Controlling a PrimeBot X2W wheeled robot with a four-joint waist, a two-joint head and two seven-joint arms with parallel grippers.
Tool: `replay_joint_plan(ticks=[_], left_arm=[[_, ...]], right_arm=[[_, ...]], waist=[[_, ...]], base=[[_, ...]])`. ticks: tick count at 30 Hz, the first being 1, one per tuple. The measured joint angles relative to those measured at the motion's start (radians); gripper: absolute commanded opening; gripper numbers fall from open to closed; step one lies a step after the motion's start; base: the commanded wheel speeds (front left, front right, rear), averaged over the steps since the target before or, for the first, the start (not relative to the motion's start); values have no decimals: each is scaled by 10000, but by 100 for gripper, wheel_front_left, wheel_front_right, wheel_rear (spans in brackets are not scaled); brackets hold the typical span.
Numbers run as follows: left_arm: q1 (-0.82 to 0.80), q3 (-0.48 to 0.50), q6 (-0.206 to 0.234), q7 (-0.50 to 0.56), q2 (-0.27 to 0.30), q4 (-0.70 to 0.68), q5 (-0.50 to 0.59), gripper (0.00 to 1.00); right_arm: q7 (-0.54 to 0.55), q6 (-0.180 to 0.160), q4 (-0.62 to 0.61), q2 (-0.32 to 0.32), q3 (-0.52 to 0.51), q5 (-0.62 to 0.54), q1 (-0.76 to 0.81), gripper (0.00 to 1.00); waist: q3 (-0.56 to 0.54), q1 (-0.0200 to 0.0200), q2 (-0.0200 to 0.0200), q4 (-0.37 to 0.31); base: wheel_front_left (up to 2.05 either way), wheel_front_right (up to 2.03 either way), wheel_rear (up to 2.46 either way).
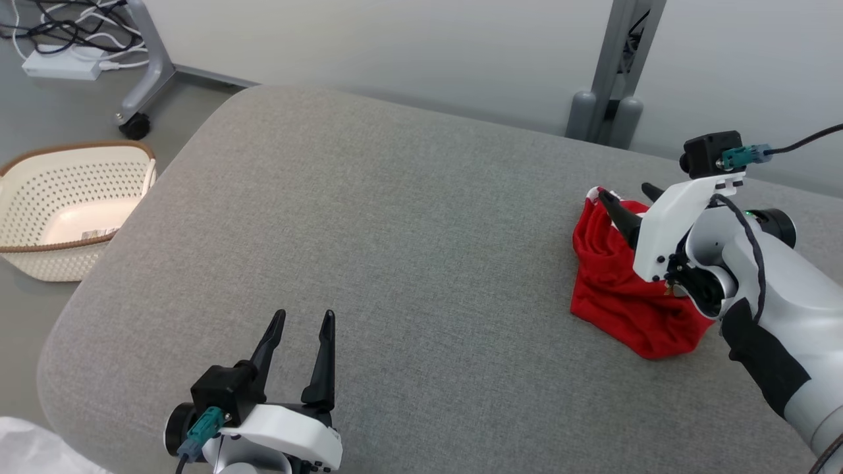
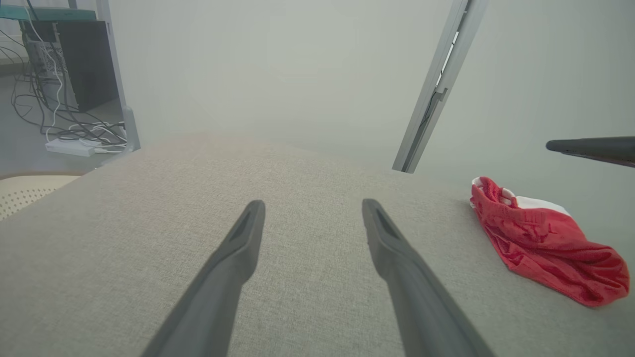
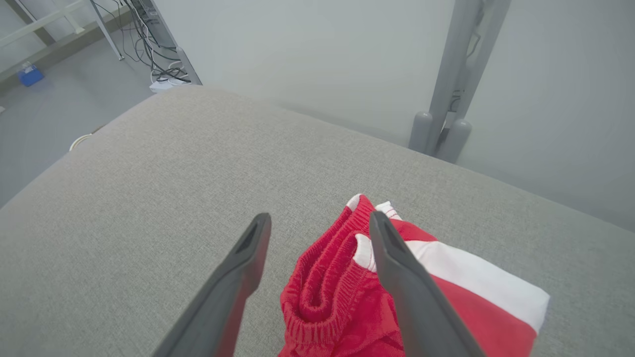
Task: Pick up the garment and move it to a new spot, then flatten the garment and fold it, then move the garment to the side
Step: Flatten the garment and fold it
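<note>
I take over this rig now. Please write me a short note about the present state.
Left gripper: open, empty, above the grey cushion, near left.
Right gripper: open, empty, hanging above the red shorts.
Shorts: bunched on the cushion's right part.
Done: perhaps the first move.
Left: flattening, folding, moving aside; the shorts look crumpled.

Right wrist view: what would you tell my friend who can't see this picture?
The right gripper spreads its two dark fingers open over a crumpled red garment with a white stripe, lying on a grey padded surface. Behind are a pale wall and a grey post.
</note>
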Motion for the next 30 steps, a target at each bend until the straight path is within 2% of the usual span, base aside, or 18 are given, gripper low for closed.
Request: replay_joint_plan(ticks=[5, 13, 17, 21, 23, 27, 30], left_arm=[[88, 316, -153, 0, 4, -65, 173, 100], [252, 708, -255, -2, 4, -470, 297, 100], [257, 913, -268, 0, 4, -667, 301, 100], [267, 1062, -247, -2, 0, -861, 297, 100], [268, 1108, -242, -2, 2, -922, 297, 100], [298, 1170, -244, -2, 0, -984, 301, 100], [398, 1195, -245, -2, 2, -1026, 316, 100]], right_arm=[[-803, 0, -508, -305, -69, 209, -42, 100], [-3083, 2, -815, -1313, 35, -589, 643, 100], [-3490, 2, -1198, -1779, -606, -1135, 1095, 100], [-3532, 0, -2955, -2278, -2991, -2594, 1964, 100], [-3532, 0, -3873, -2169, -4316, -3507, 3076, 100], [-3534, 0, -5818, -1210, -6659, -5265, 5331, 100], [-3530, 0, -6893, -341, -7758, -6303, 6639, 100]], waist=[[-404, 0, 0, -407], [-905, 0, 0, -1211], [-1017, 0, 0, -1662], [-1038, 0, 0, -2050], [-1022, 0, 0, -2199], [-982, 0, 0, -2379], [-962, 0, 0, -2429]], base=[[0, 0, 0], [0, 0, 0], [0, 0, 0], [0, 0, 0], [0, 0, 0], [0, 0, 0], [0, 0, 0]])
